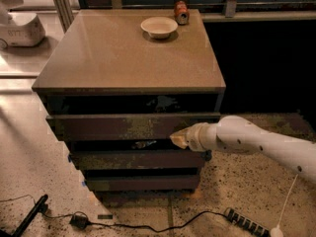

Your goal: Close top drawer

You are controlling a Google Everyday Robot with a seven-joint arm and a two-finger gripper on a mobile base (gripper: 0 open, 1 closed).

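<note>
The top drawer (113,126) is the widest dark grey-brown front of three, with pale scratches, just under the cabinet top (128,53). It stands pulled out a little, with a dark gap above it. My gripper (178,138) is at the end of the white arm (256,144) that reaches in from the right. Its tip rests against the lower right part of the drawer front. Two narrower drawer fronts (136,160) step back below it.
A white bowl (159,27) and a small can (181,12) stand at the back of the cabinet top. A black cable (148,226) and a power strip (247,222) lie on the speckled floor in front. A white device (22,26) sits at the far left.
</note>
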